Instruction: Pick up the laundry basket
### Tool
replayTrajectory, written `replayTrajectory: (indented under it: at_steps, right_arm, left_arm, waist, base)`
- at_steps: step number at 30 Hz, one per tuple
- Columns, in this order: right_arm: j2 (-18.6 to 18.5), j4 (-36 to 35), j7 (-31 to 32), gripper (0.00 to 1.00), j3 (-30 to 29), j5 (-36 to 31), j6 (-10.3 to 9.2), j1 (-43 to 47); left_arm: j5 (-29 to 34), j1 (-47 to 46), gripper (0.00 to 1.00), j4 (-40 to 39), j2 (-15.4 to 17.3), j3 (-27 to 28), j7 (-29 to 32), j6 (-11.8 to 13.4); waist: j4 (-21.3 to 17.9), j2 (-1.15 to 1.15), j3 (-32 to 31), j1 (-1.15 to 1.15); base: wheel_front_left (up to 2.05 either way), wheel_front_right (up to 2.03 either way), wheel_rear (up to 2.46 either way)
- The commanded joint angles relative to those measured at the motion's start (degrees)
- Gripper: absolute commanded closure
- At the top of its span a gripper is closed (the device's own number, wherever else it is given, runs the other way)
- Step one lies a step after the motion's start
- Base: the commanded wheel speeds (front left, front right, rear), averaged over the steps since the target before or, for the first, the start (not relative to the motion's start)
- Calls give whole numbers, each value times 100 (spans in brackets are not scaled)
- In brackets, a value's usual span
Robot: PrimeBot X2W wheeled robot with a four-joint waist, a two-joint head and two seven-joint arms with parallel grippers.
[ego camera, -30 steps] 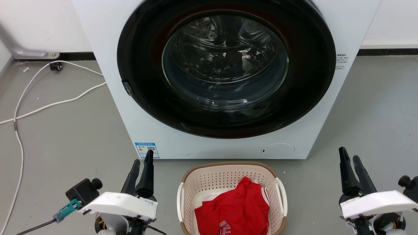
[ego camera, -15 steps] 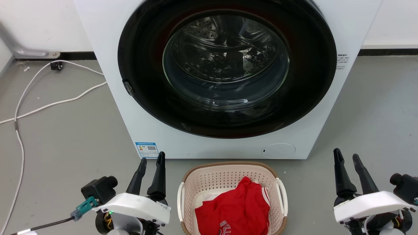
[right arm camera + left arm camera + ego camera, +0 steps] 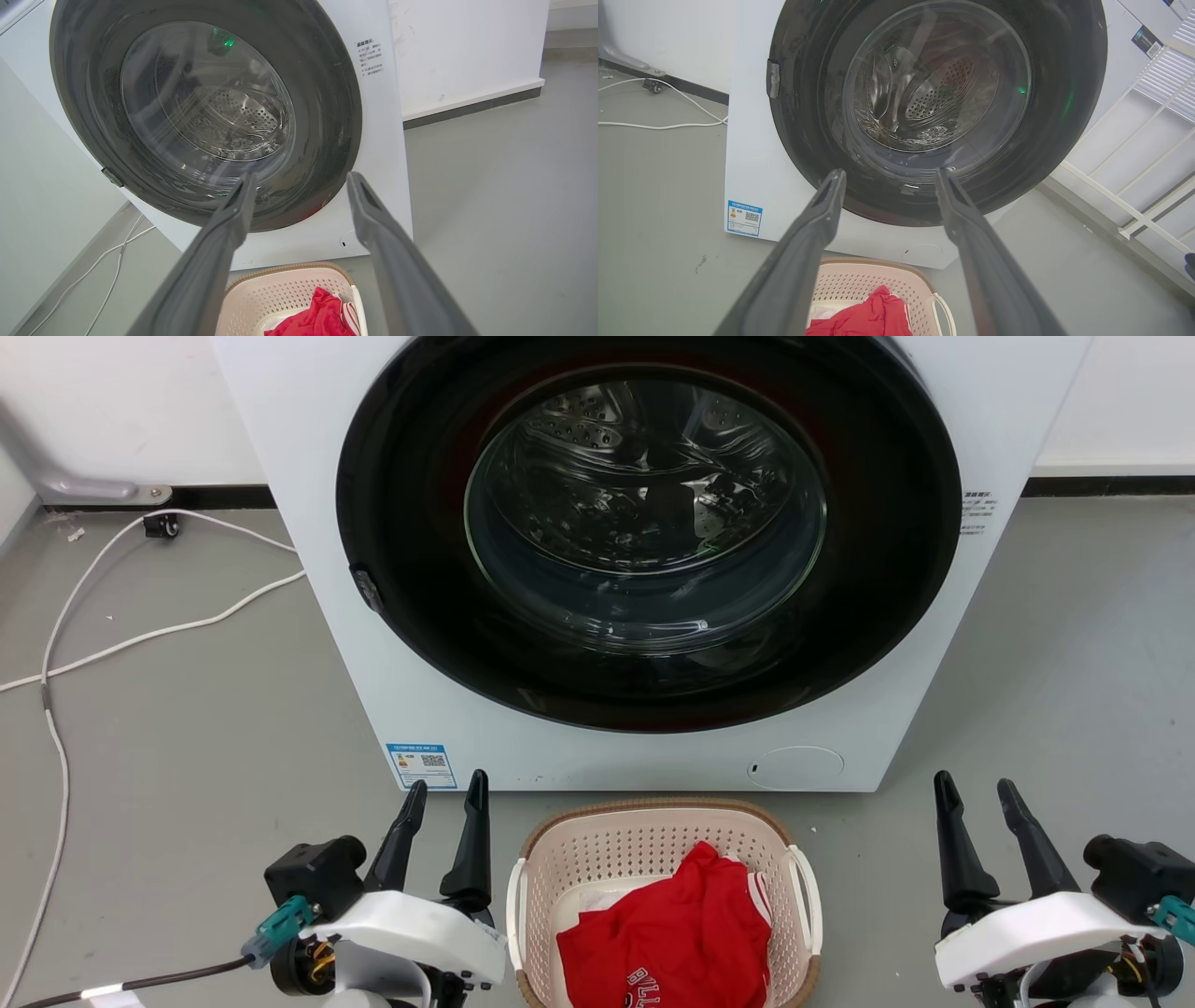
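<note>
1. While its fingers stand apart and empty, the left gripper hangs just left of the laundry basket.
2. The right gripper, likewise spread, is well off to its right.
3. The laundry basket sits on the floor before the washing machine, holding a red garment.

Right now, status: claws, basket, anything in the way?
Left claw open, empty, close left of the basket. Right claw open, empty, farther off right. Basket on floor before washer, red shirt inside. Handles unobstructed.
</note>
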Motion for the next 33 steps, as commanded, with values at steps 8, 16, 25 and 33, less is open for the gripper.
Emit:
replayTrajectory:
  at_steps: [8, 16, 25, 33]
  right_arm:
    - [22, -100, -74, 0, 14, -638, 0, 66]
    - [32, -107, -91, 0, 25, -1019, 0, 128]
    - [35, -139, -147, 0, 69, -1362, -1, 150]
    - [37, -163, -209, 0, 83, -1661, -1, 188]
  left_arm:
    - [571, -70, 0, 91, 3, -97, -154, 59]
    - [920, -73, 0, 181, 0, -147, -258, 73]
    - [1291, -111, 0, 283, -2, -193, -357, 116]
    - [1661, -129, 0, 301, -4, -234, -450, 160]
  waist:
    - [-20, 0, -20, 0]
    - [-23, 0, -35, 0]
    - [-23, 0, -27, 0]
    - [-18, 0, -25, 0]
  base:
    - [0, 0, 0]
    - [0, 0, 0]
    - [0, 0, 0]
    - [0, 0, 0]
